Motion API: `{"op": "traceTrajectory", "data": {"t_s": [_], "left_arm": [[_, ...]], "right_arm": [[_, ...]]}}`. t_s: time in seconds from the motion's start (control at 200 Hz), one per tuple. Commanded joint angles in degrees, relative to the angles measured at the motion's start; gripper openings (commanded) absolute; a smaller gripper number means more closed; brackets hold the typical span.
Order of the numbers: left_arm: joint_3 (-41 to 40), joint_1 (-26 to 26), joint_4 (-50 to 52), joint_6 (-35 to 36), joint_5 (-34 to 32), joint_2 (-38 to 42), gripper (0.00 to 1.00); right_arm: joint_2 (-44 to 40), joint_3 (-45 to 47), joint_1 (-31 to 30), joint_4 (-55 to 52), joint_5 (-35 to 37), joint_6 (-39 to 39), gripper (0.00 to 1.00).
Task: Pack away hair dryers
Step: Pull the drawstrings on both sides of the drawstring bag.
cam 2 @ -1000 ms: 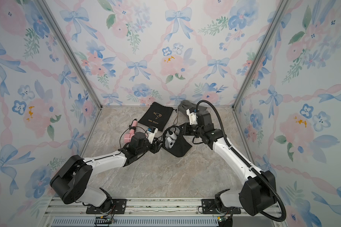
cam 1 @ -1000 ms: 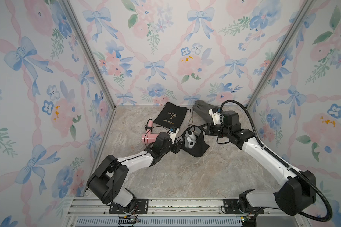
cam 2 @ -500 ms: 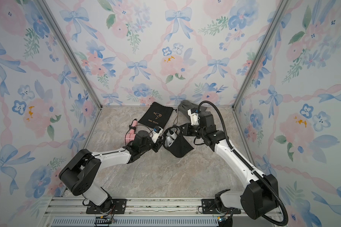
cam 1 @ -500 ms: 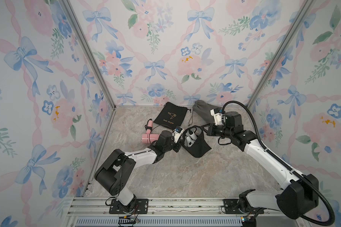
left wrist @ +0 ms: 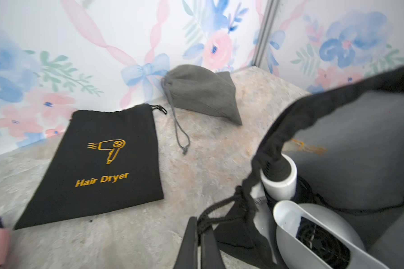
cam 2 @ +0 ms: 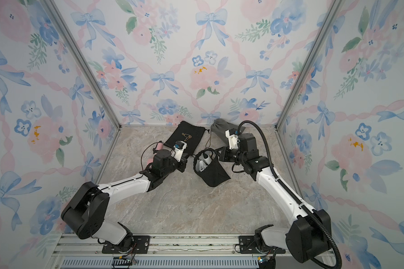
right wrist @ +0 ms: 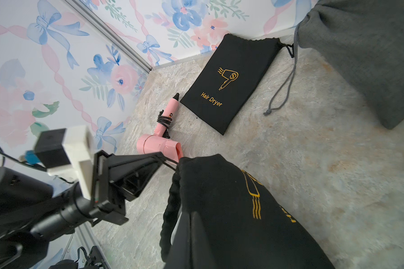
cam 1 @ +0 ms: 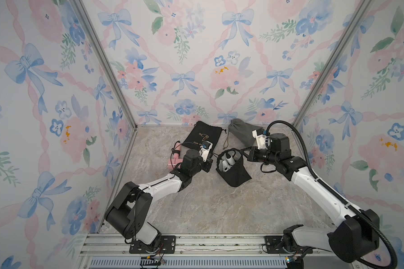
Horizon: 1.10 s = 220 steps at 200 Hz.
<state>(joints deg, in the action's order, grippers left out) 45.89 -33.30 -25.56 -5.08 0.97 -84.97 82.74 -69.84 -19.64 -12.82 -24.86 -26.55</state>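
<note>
**A:** Why do we hold the open black fabric drawstring pouch (cam 1: 237,175) from two sides?

**B:** We judge it is to draw it closed. Our right gripper (cam 1: 243,151) is pinched together on the pouch's gathered rim and holds the mouth up off the marbled tabletop (cam 1: 208,205). Our left gripper (left wrist: 199,227) is clamped on the thin black drawstring cord (left wrist: 217,206) that leaves the rim on the opposite side.

**A:** And the dryer?

**B:** The white plastic hair dryer (left wrist: 331,216) sits inside the open pouch, and its barrel end shows in the mouth. Pulling the cord away from the pouch should cinch the rim over it.

**A:** What else lies around it?

**B:** Beyond the open pouch, toward the back wall, lies a flat black pouch with a gold dryer print (left wrist: 98,163), empty by the look of it. Next to that, also behind the open pouch, is a bulging grey fabric pouch (left wrist: 201,95) with its mouth drawn shut. We guess it is packed, though we cannot see inside. The pink plastic hair dryer (right wrist: 159,143), with a black cord wound round its handle, lies bare on the tabletop on the left-arm side of the open pouch.

**A:** Anything in our way?

**B:** The pink dryer lies close behind our left gripper, roughly where the cord pull may lead, so we may brush it. The white dryer's parts near the rim may also snag the closing mouth.
</note>
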Motion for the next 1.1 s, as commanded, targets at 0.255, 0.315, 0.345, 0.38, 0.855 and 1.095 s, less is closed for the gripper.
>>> {"op": "traceTrajectory", "data": {"t_s": [0.255,0.315,0.345,0.38,0.855,1.095], "left_arm": [[3.98,0.69,14.08,-9.67,-2.68,8.98,0.00],[3.95,0.63,14.70,-9.84,-0.45,10.27,0.00],[3.80,0.45,14.99,-10.02,-0.15,10.82,0.00],[3.40,0.39,15.00,-10.42,0.10,11.37,0.00],[-0.46,-5.42,14.84,-10.91,-1.19,13.49,0.00],[-0.09,-6.38,14.75,-10.74,-0.52,13.07,0.00]], "right_arm": [[3.04,-1.37,-0.81,0.86,-0.36,2.75,0.00],[4.10,-1.71,-1.47,0.63,-0.44,2.97,0.00],[4.62,-1.77,-1.85,1.09,-0.65,2.98,0.00],[5.39,-1.94,-2.30,1.43,-0.91,3.02,0.00],[10.54,-6.87,-5.66,0.23,0.18,4.75,0.30],[5.83,-3.73,-5.27,1.54,3.04,5.45,0.46]]}}
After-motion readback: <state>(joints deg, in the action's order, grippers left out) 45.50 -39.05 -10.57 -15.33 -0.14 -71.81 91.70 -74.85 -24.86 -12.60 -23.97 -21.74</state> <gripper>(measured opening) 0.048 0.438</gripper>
